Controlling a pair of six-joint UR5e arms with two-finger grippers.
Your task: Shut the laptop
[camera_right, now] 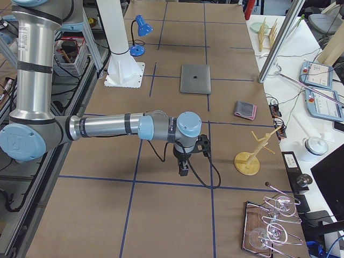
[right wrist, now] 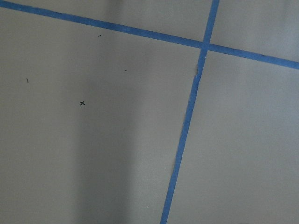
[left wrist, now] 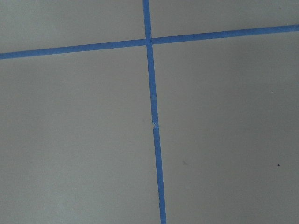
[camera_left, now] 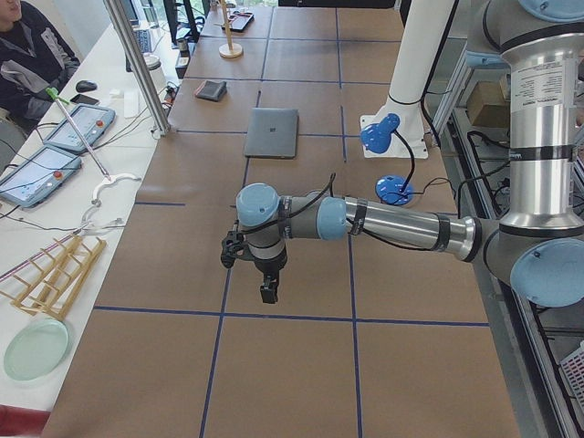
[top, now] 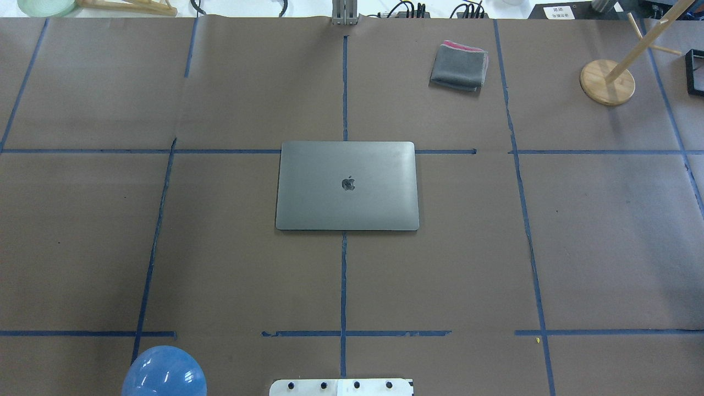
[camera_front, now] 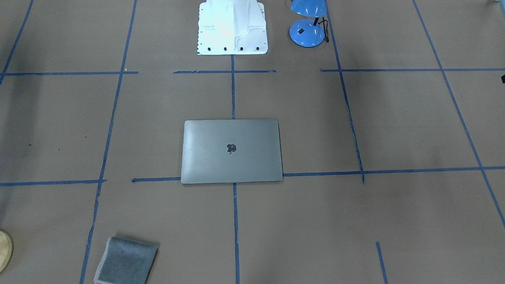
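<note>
This is a robotics lab. The bench (top: 605, 247) is covered in brown paper and marked into squares with blue tape (top: 344, 275). Two jointed industrial arms, the left arm (camera_left: 392, 224) and the right arm (camera_right: 107, 128), reach over it, and a white bolted pedestal (camera_front: 232, 27) stands on it. Alongside runs a white side table (camera_left: 36, 237) with control tablets (camera_left: 78, 126) and a seated person (camera_left: 27, 55). A metal frame post (camera_left: 137, 64) rises at the bench's edge.

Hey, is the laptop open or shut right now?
Shut. The laptop lies flat on the table, its logo facing up; no keys or screen show.
</note>
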